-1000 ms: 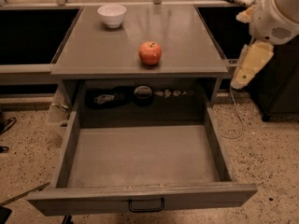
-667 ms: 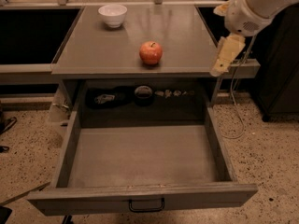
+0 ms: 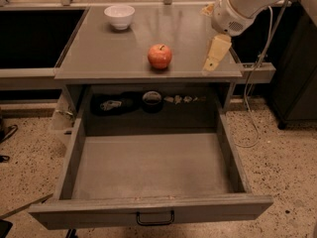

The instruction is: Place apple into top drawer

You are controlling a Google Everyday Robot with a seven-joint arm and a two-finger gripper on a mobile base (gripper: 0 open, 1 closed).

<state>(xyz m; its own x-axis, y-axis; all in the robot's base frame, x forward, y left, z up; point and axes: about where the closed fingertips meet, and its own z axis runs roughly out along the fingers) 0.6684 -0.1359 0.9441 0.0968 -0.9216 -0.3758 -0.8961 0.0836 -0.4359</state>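
Observation:
The red-orange apple [image 3: 159,56] stands on the grey tabletop [image 3: 109,48], near its front edge and a little right of centre. My gripper [image 3: 214,58] hangs from the white arm [image 3: 237,6] over the tabletop's right front part, to the right of the apple and apart from it, pointing down. It holds nothing that I can see. The top drawer [image 3: 99,213] is pulled fully out below the tabletop. Its inside is bare, and its dark pull handle [image 3: 155,218] is on the front panel.
A white bowl [image 3: 119,16] stands at the tabletop's back left. Dark objects [image 3: 119,103] and a round item [image 3: 151,99] lie in the recess behind the drawer. A white cable [image 3: 255,113] hangs at the right, next to a dark cabinet [image 3: 297,83].
My arm has swung left from beside the table's right edge to over the tabletop, bringing the gripper closer to the apple. The apple, bowl and drawer have not moved.

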